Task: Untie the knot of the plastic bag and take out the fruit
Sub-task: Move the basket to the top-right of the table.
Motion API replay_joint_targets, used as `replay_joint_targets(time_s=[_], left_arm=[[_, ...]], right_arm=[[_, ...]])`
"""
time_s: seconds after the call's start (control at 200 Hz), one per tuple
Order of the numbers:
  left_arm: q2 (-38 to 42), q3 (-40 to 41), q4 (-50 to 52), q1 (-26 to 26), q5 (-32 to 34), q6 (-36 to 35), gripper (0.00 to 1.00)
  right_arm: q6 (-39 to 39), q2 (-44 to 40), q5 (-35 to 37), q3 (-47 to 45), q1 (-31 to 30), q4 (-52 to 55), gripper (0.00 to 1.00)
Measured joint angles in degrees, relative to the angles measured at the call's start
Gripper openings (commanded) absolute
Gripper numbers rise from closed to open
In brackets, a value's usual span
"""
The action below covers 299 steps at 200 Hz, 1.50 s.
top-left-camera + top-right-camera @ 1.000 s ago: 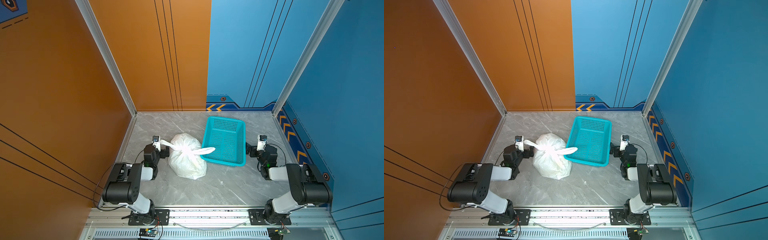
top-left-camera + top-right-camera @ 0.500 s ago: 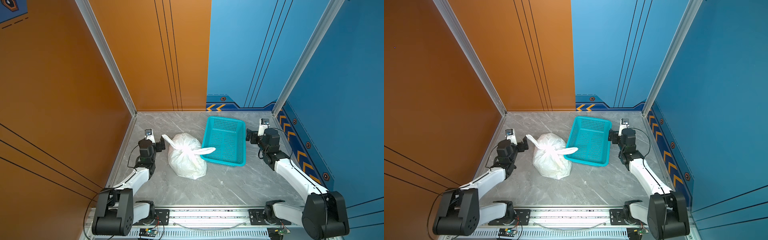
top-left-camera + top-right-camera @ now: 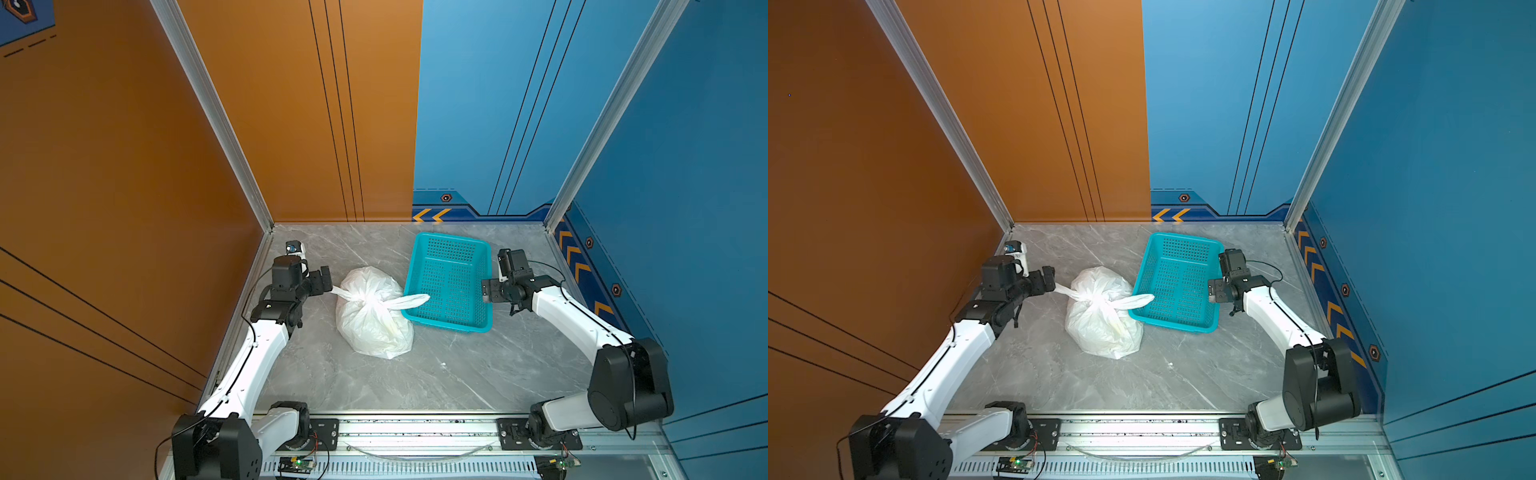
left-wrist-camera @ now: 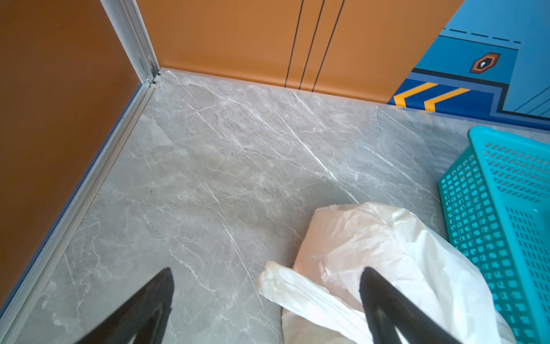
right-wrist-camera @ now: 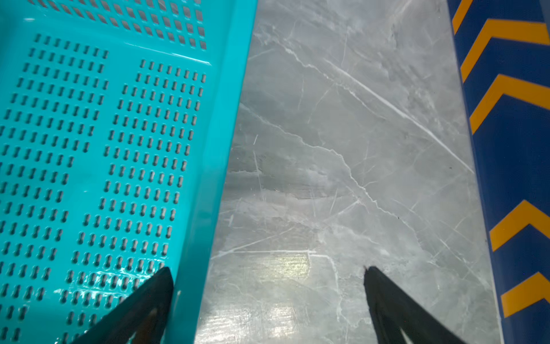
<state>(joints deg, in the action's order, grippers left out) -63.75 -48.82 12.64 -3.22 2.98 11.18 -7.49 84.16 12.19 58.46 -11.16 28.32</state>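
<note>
White arm links (image 3: 257,355), black joints (image 3: 623,390), thin black cables (image 3: 549,267), black tapered fingers (image 4: 145,309)

Both arms (image 3: 257,353) unfolded forward, left end effector (image 3: 324,279) at plastic bag (image 3: 374,328)

Lit brightly and evenly from overhead. Cast only faint, soft shadows beside the plastic bag (image 3: 374,328) and under the basket (image 3: 446,328). Threw a white glare patch onto the marble tabletop (image 5: 282,262) in the right wrist view. Came out sharp in both top views. Blurred the dark fingertips (image 4: 154,300) nearest each wrist lens. Splayed the walls (image 3: 124,166) outward toward the frame edges.
</note>
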Motion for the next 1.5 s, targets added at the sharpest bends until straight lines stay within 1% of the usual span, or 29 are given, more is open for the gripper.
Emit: replay_joint_targets(time_s=[0.14,0.335,0.411,0.476,0.571,0.761,0.841,0.926,0.991,1.102,1.182,1.302,1.387,1.497], left_arm=[[-0.2,0.0,3.1,-1.3,-1.2,1.1,0.98],[-1.5,0.0,4.6,-2.8,-2.4,2.7,0.98],[-1.8,-0.1,4.9,-4.0,-2.9,3.1,0.98],[-1.9,-0.2,5.1,-5.1,-3.4,3.4,0.98],[-1.9,-0.9,5.2,-6.2,-4.3,3.9,0.98],[-1.9,-1.7,5.3,-6.6,-6.2,5.2,0.98],[-1.9,-1.7,5.2,-6.6,-7.0,5.5,0.98],[-1.8,-1.6,5.2,-6.6,-7.7,5.9,0.98],[-1.1,-1.1,5.2,-6.6,-8.0,6.1,0.98],[0.1,-0.1,5.2,-6.6,-8.2,6.4,0.98],[0.7,0.3,5.3,-6.6,-8.3,6.5,0.98],[1.5,1.0,5.2,-6.6,-8.3,6.7,0.98],[1.9,1.5,5.2,-6.6,-8.3,6.9,0.98],[2.1,2.0,5.2,-6.6,-8.3,6.9,0.98]], right_arm=[[0.2,3.0,1.2,3.0,3.2,3.2,1.00],[1.1,6.1,3.8,7.5,8.0,5.9,1.00],[1.5,7.5,4.2,9.8,8.9,6.7,1.00],[1.9,7.8,4.3,11.3,8.3,7.4,1.00],[2.4,7.8,4.6,13.9,3.5,8.9,1.00],[2.1,6.4,3.6,18.6,-12.5,11.3,1.00],[1.5,6.5,2.1,19.9,-17.6,11.8,0.98],[0.7,8.0,0.8,21.1,-21.5,12.2,0.91],[-0.1,10.1,-0.2,21.8,-23.2,12.3,0.87],[-1.2,14.6,-1.2,22.1,-24.2,12.3,0.81],[-1.5,17.8,-1.7,22.1,-24.2,12.3,0.74],[-2.0,20.7,-2.6,22.1,-24.0,12.2,0.56],[-1.5,21.3,-3.2,22.2,-23.7,12.2,0.39],[-1.7,21.3,-3.7,22.4,-22.0,12.2,0.24]])
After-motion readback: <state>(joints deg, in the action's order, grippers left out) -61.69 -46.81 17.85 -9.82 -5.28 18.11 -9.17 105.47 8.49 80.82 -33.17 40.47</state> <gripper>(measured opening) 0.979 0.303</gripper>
